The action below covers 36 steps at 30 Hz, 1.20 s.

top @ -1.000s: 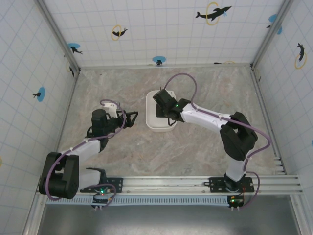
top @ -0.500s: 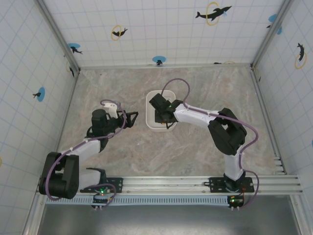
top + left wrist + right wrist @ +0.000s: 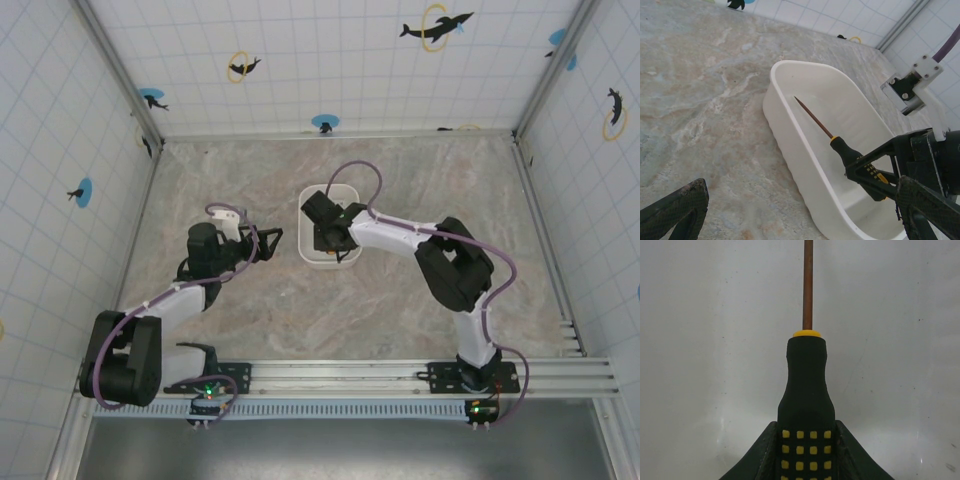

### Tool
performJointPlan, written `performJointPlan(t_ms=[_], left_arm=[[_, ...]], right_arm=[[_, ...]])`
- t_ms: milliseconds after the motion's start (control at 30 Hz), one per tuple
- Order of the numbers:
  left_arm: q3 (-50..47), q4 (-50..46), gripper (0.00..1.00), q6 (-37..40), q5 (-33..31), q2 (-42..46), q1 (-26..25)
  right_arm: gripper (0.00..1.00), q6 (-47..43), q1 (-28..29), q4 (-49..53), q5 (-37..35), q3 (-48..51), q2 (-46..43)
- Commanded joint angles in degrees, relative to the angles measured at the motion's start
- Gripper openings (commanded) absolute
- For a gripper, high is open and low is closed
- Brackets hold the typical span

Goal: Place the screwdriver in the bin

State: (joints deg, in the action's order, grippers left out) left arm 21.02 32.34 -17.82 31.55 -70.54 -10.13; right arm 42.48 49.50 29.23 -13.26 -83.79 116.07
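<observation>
Release is nearing: your right gripper is clamping the slim black-and-yellow-handled metal screwdriver over the shallow white plastic bin, so be lowering it level before opening. Your left gripper is hanging wide beside it.

There is one screwdriver, one bin and two hands: left hand, right hand.

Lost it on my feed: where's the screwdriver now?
In the left wrist view, the right gripper clamps the screwdriver by its handle over the bin.
</observation>
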Motion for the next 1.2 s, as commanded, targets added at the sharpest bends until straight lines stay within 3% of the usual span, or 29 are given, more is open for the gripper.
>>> performJointPlan(t_ms=[0, 167, 567, 800, 1167], left_arm=[[1.75, -0.79, 0.98, 1.53, 1.33, -0.03, -0.39], [1.63, -0.27, 0.97, 1.23, 1.35, -0.38, -0.33], [1.92, -0.46, 0.98, 1.54, 1.32, -0.94, -0.34], [2.20, -0.99, 0.98, 1.64, 1.14, -0.92, -0.33], [4.01, -4.44, 0.98, 2.73, -0.23, 0.44, -0.34]], right_arm=[[0.00, 0.50, -0.18, 1.10, -1.09, -2.81, 1.24], [0.00, 0.50, -0.34, 1.42, -1.07, -3.05, 2.33], [0.29, 0.32, -0.71, 1.11, 0.05, -3.84, 4.01], [0.53, -0.27, -1.02, 1.09, 0.34, -4.00, 4.08], [0.62, -2.19, -1.41, 2.42, 0.10, -4.31, -0.38]])
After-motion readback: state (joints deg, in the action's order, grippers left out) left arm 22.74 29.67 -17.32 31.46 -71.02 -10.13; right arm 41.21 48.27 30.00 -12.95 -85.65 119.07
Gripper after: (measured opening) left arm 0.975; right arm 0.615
